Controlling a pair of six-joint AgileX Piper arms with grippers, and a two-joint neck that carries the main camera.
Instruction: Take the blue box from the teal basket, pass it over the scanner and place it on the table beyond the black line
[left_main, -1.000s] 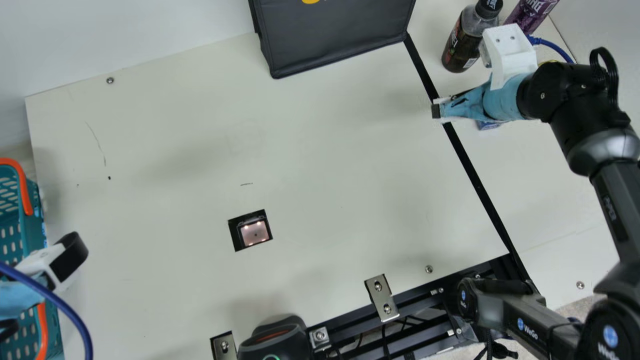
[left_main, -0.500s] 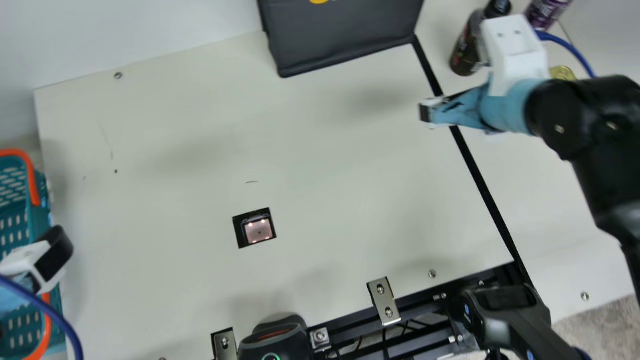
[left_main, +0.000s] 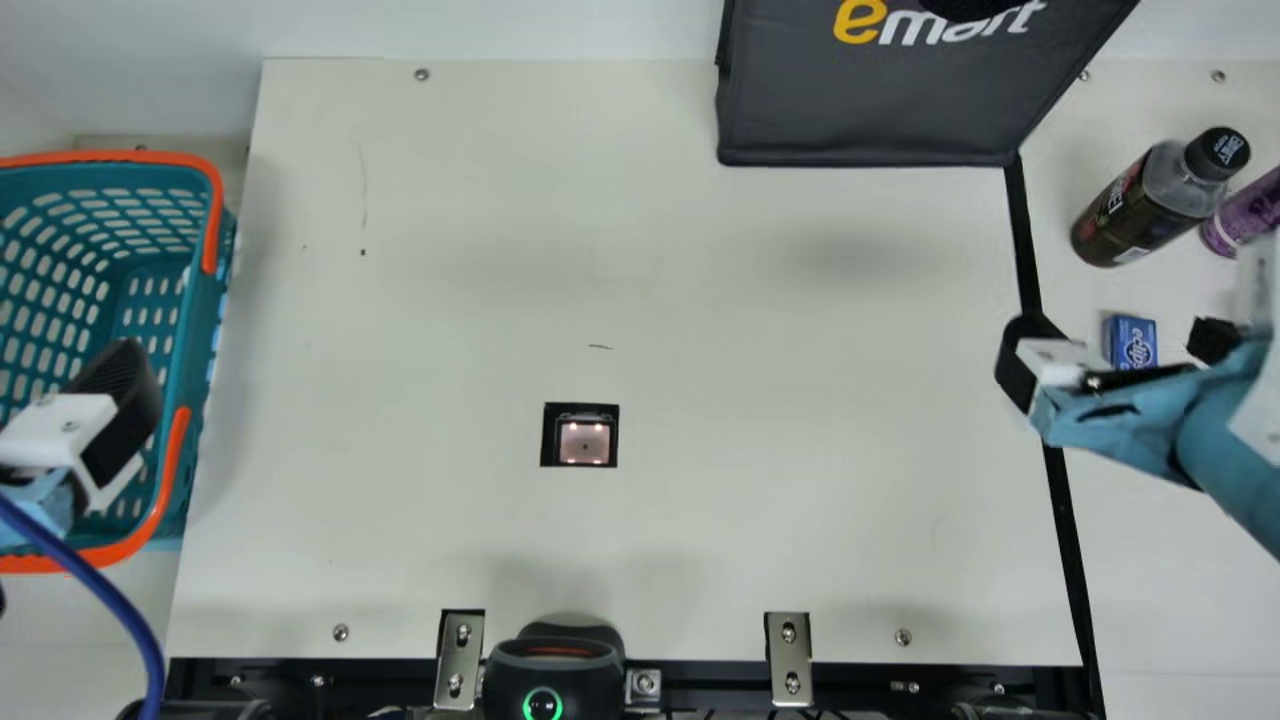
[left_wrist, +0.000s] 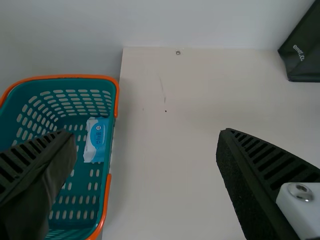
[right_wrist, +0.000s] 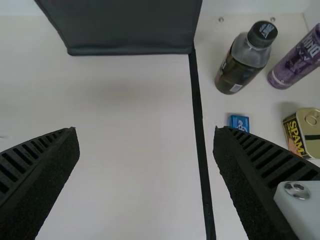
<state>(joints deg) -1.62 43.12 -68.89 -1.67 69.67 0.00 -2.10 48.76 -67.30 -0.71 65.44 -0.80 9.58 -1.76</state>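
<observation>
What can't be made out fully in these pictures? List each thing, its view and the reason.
- Part of the blue box: right wrist view, hidden behind a right finger.
- Part of the teal basket: main view, cut off by the left edge.
- The black bag's top: main view, cut off by the upper edge.
- Fine print on the packet: left wrist view, too small.

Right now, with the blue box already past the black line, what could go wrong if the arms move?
The open right gripper hangs high above the small blue box, but a low move could nudge it, perhaps back toward the black line. Swinging farther out that low, it might tip the dark bottle standing close by. The left gripper, seen against the basket in the main view, could snag its orange handle.
</observation>
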